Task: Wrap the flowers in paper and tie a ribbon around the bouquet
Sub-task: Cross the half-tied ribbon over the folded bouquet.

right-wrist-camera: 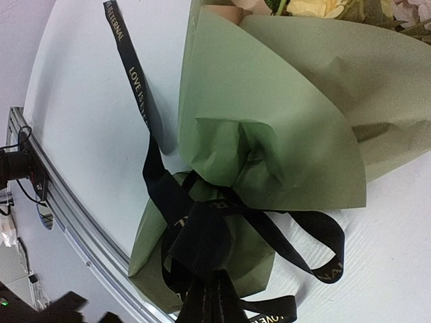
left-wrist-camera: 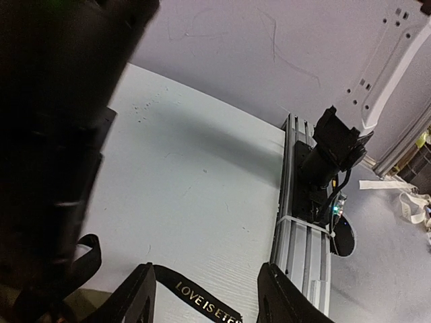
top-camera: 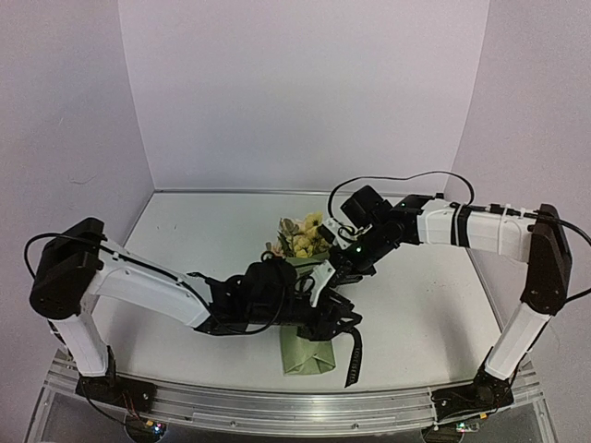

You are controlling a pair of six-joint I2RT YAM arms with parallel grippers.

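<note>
At the near middle of the surface [top-camera: 203, 240] lies the bouquet [top-camera: 309, 346], its ribbon [right-wrist-camera: 135, 87] looped round the narrow waist. The left end effector [left-wrist-camera: 209, 296] stands partly open with a loose ribbon tail between its fingers, gripping nothing. The right end effector [top-camera: 325, 277] is closed, seemingly on the knot's strands (its fingertips are hidden). A sideways tug there could loosen the loops and let the paper [right-wrist-camera: 269, 134] unfurl.
</note>
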